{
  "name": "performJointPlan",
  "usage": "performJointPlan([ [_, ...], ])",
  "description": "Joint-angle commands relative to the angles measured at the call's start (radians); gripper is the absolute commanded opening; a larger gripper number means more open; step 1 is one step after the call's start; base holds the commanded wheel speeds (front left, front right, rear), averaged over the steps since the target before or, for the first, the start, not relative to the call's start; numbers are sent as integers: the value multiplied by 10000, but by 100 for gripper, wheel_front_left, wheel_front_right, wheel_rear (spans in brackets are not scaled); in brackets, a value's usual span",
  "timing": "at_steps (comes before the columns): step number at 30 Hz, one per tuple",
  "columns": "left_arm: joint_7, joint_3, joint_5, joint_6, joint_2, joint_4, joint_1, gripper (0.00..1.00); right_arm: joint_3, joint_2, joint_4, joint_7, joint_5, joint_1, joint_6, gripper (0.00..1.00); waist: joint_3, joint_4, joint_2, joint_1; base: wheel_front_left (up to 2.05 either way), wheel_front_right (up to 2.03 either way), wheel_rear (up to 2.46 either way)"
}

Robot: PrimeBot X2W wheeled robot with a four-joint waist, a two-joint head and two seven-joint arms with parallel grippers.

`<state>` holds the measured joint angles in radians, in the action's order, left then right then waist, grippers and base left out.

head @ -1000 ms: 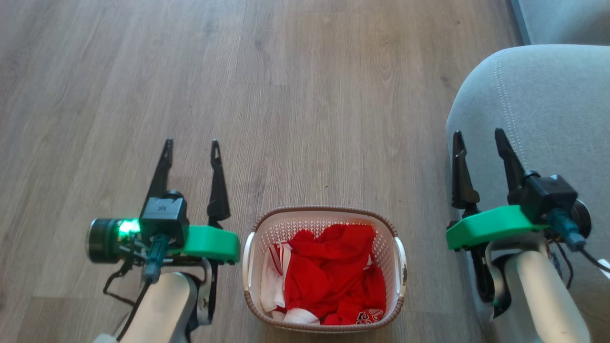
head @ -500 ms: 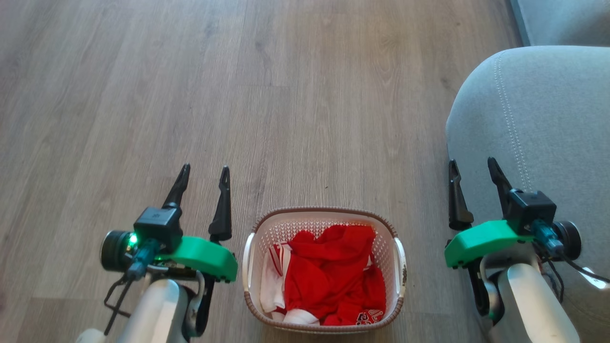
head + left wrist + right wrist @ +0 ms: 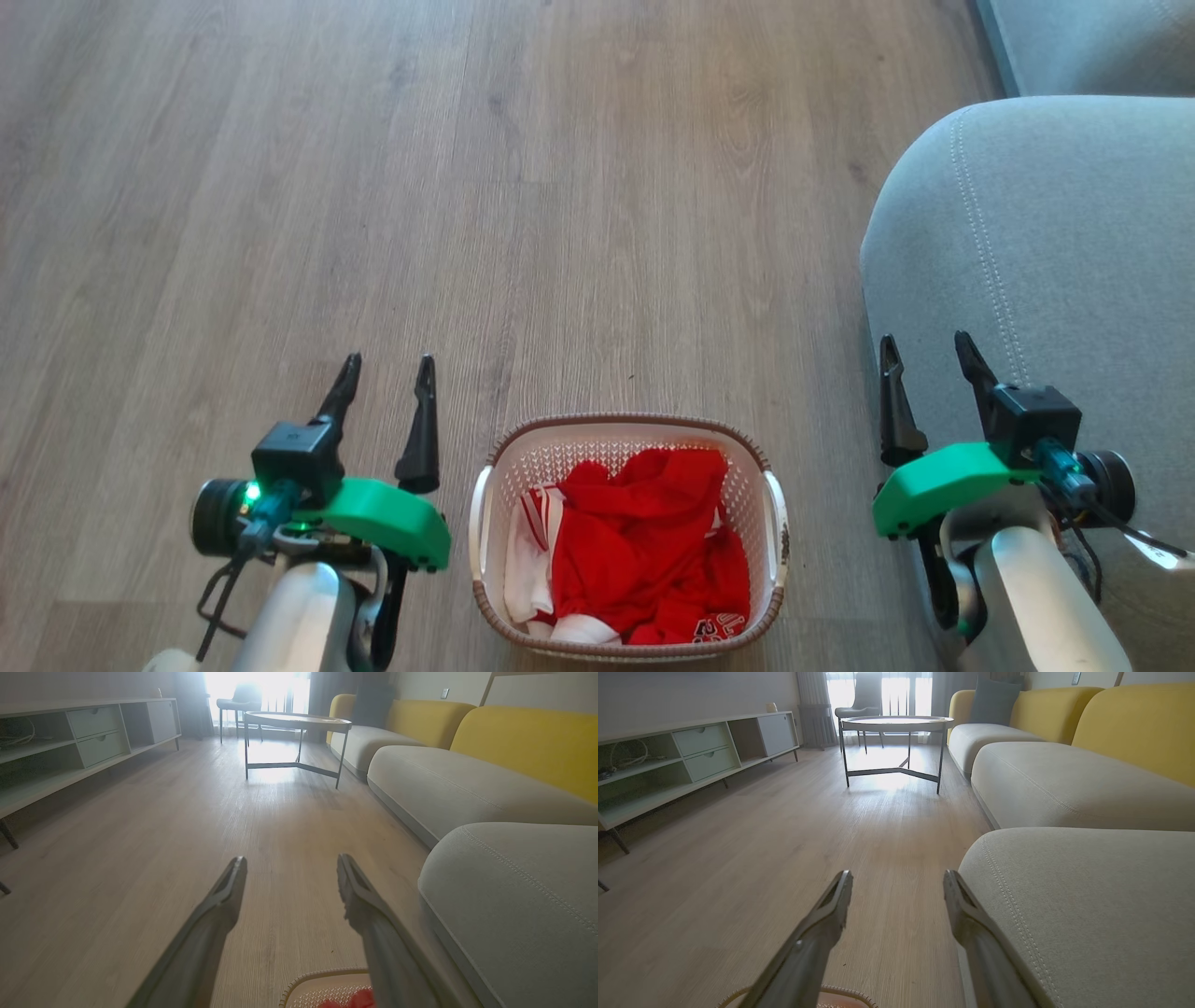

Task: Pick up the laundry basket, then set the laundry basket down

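Left of the laundry basket [image 3: 624,422]: left claw [image 3: 389,364] spread wide, empty, above grey-brown plank floor [image 3: 560,187]. Basket down on that floor, red and white clothes [image 3: 644,551] inside. Right of it: right claw [image 3: 923,343] parted, empty, at edge of grey sofa cushion [image 3: 1055,233]. Beyond: low cabinet [image 3: 691,751], round table [image 3: 896,721].

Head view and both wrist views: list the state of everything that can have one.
Cream-white perforated plastic laundry basket with brown rim: upright on the wooden floor, ungrasped, holding red and white clothes.
Left pincer: open, empty, beside the basket's left side.
Right pincer: open, empty, clear of the basket.
Pale green cabinet drawers: shut.
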<state>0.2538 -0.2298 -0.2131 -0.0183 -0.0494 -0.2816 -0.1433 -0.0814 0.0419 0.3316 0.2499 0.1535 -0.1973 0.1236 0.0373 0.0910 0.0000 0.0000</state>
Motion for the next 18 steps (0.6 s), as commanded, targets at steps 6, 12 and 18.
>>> performJointPlan([
  [6, 80, 167, -99, -13, -10, 178, -252, 100, -218, 83, -222, 118, 37, -187, 71, 100, -94, 6, 0, 0, 0, 0, 0],
  [12, 80, 121, -163, 17, -10, 180, -225, 100, -208, 83, -194, 118, 24, -167, 71, 100, -139, 39, 0, 0, 0, 0, 0],
  [18, 80, 91, -172, 39, -9, 170, -233, 100, -191, 83, -180, 118, 25, -203, 71, 100, -113, 58, 0, 0, 0, 0, 0],
])
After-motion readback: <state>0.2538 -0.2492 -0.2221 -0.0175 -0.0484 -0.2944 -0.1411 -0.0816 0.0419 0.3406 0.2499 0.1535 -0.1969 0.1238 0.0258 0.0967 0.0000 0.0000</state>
